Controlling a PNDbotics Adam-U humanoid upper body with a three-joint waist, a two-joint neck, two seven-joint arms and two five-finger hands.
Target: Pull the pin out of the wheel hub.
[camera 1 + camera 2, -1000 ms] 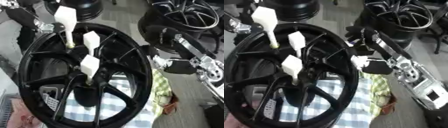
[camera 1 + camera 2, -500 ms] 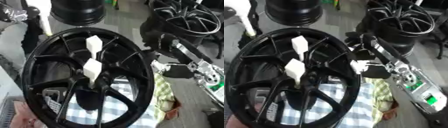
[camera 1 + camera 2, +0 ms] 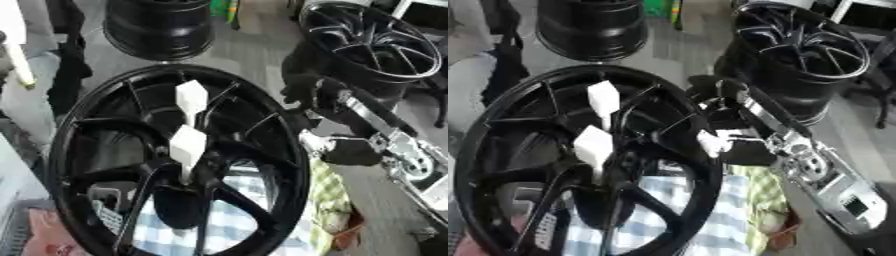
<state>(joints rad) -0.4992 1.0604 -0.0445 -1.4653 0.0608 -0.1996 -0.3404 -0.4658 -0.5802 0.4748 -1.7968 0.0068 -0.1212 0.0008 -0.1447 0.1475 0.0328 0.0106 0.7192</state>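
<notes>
The right hand (image 3: 710, 97) is beside the black wheel's (image 3: 105, 165) rim, while two white pins (image 3: 187, 145) stand in the hub awaiting a straight upward pull.

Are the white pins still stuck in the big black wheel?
Yes, in: two white pins stand up from the wheel near its middle.

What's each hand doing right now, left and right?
Left hand: not in view.
Right hand: at the wheel rim; fingers cannot be told.
</notes>
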